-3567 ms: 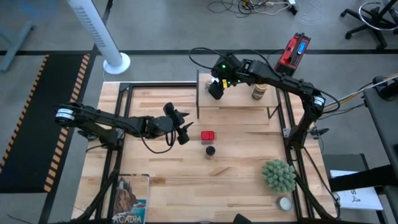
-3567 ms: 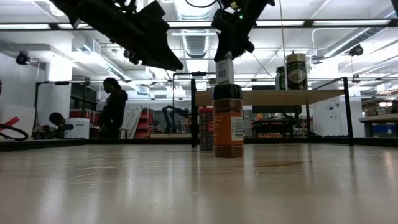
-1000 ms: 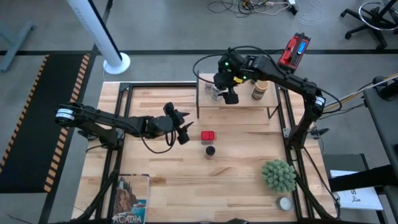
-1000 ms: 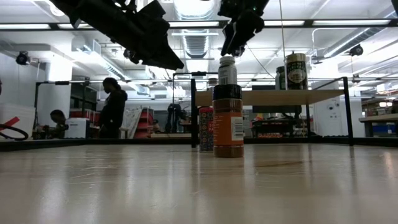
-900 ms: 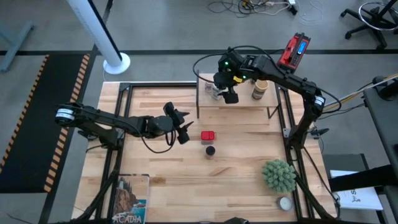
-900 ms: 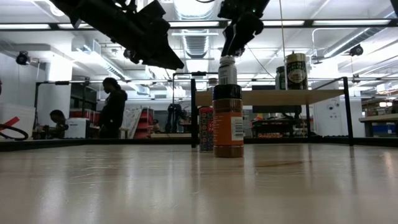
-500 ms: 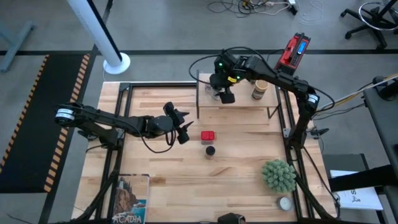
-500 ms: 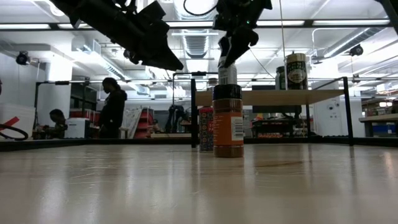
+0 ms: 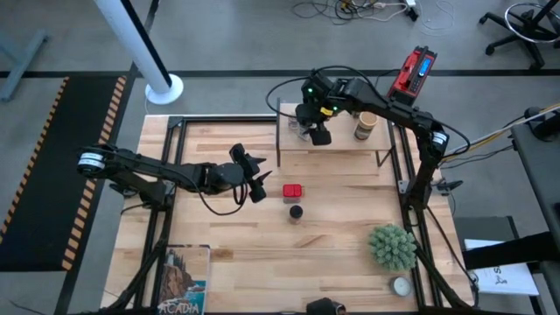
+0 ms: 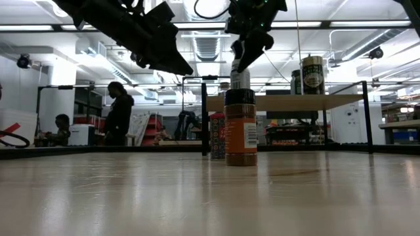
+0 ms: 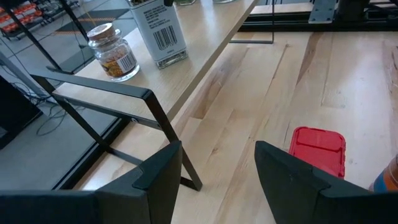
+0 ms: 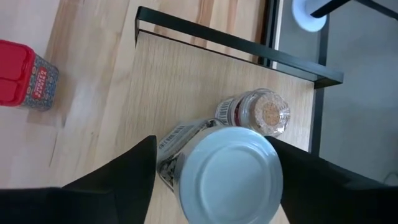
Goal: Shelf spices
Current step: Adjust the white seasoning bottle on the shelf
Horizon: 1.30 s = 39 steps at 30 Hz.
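The shelf [image 9: 341,144] stands at the table's far middle. On it are a white jar with a pale lid [image 12: 227,174], a small glass jar [image 12: 261,112] and a tan cylinder [image 9: 365,125]. My right gripper [image 9: 316,131] is open above the white jar, a finger on either side of its lid. The red square tin [image 9: 293,191] and a black-lidded jar [image 10: 241,128] stand on the tabletop. My left gripper [image 11: 217,180] hovers open just left of the red tin [image 11: 317,149], holding nothing. My right gripper comes at the white jar from above, pointing down, its two fingers [image 12: 127,180] flanking the lid's rim [image 12: 186,155]. I cannot tell whether they touch it. The jar stands upright on the shelf.
A spiky green plant [image 9: 392,247] and a flat white round tin [image 9: 401,285] sit at the near right corner. A book [image 9: 184,278] lies at the near left. A dark jar [image 10: 313,73] stands on the shelf's right part. People move in the room behind.
My right gripper, open and above the white jar, has shifted a little and come down, so that its fingers flank the lid. The jar has stayed upright on the shelf.
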Motion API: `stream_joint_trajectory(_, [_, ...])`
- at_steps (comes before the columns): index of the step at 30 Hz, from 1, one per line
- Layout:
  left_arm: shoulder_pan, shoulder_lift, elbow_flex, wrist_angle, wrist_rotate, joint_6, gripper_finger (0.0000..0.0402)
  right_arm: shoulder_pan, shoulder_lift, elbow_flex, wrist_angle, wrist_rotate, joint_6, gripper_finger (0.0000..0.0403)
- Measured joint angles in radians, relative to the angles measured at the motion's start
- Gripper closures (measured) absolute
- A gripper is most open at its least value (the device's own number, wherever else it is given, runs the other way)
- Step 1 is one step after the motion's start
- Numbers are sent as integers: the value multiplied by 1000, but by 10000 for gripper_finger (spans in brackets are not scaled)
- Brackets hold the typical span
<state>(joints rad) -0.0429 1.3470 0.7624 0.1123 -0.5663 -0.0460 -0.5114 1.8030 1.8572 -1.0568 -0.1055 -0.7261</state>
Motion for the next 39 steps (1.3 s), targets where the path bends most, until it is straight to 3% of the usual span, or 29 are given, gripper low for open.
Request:
stream_joint_trajectory(10, [0, 0, 0, -2, 0, 0, 209, 0, 0, 0, -8, -4, 20, 188])
stream_joint_trajectory(19, [0, 0, 0, -2, 1, 0, 209, 0, -2, 2, -12, 1, 115, 207])
stream_joint_trajectory(39, [0, 0, 0, -1, 2, -2, 209, 3, 1, 19, -18, 29, 795, 209])
